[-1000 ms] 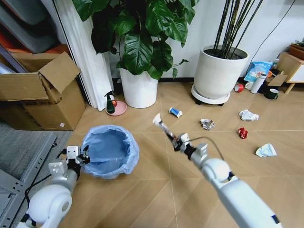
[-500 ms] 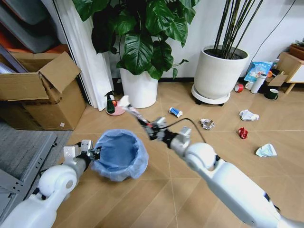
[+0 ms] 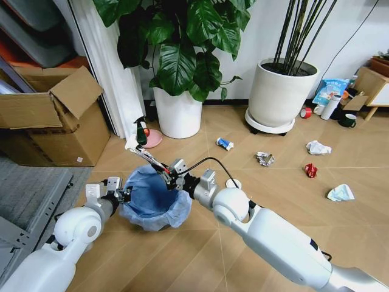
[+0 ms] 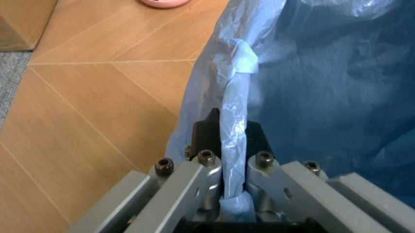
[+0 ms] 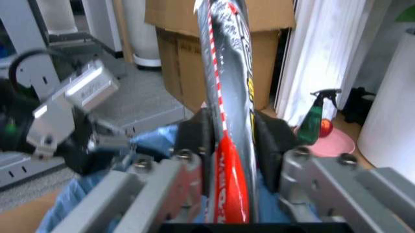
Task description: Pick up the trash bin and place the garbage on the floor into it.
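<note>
Head view shows the left claw (image 3: pixel 121 194) pinching the rim of the trash bin (image 3: pixel 152 198), its fingers pressed together on a fold of the light-blue bag (image 4: pixel 233 121), with the bin just in front of the robot over the floor (image 3: pixel 200 255). The right claw (image 3: pixel 170 178) reaches across above the bin's opening, opening to let go of a printed tube (image 3: pixel 146 157) whose pale end points up and away past the far rim. In the right wrist view the tube (image 5: pixel 227 97) stands between the two dark pads, red and silver print facing the camera. Other garbage lies well apart to the right: a blue-white can (image 3: pixel 224 143), a crumpled silvery wrapper (image 3: pixel 264 159), a red wrapper (image 3: pixel 310 170), a white tissue (image 3: pixel 318 147) and a pale teal mask (image 3: pixel 340 193). The risk I see is the tube's length: released at this slant, its upper end could catch the rim and tip out onto the floor. The left hold also looks to be mostly on thin plastic, so the bag could slip or tear.
</note>
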{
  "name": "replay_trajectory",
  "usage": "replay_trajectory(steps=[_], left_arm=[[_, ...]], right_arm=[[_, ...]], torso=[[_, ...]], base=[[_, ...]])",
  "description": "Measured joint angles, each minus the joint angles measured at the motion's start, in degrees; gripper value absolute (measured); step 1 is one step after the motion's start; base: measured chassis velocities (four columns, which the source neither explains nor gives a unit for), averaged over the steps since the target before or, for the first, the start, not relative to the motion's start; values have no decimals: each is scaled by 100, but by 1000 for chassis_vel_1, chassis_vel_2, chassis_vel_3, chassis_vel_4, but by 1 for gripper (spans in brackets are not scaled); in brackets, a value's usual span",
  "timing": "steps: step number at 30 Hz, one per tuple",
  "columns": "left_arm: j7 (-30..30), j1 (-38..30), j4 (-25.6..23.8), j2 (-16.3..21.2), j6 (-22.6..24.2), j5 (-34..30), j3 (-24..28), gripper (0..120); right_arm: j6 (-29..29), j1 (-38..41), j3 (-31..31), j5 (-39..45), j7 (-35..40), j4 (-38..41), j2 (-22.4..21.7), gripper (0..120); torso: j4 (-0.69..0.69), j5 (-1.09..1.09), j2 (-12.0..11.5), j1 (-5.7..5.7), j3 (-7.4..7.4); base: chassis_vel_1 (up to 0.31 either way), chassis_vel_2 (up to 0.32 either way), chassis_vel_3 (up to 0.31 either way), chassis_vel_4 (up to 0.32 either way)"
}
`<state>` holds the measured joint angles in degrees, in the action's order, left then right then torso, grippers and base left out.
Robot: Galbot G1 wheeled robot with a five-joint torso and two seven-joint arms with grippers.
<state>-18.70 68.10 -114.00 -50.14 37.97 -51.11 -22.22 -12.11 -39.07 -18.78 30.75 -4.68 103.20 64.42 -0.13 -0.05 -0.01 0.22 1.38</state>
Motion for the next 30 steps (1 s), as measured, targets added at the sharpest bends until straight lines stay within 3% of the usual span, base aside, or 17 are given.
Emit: replay_trajectory(steps=[14,19,22,30], left_arm=[[3,20,-81,46,-30,5,-79,0],[13,165,-141,27,-37,32,-238,0],[13,260,-190,-27,-40,66,-324,0],[-12,468,-345,-191,-63,177,-446,0]], right_arm=[[7,-42,6,-126,236,11,40,70],[-181,-90,493,-63,565,75,104,93],[-303,-193,843,-33,682,90,68,99],[-521,-891,1990,-94,822,73,-173,100]], torso=[[0,0,0,0,0],[1,0,0,-1,0],[1,0,0,-1,0],[-1,2,1,-1,-1]], base=[[0,0,0,0],[0,0,0,0],[0,0,0,0],[0,0,0,0]])
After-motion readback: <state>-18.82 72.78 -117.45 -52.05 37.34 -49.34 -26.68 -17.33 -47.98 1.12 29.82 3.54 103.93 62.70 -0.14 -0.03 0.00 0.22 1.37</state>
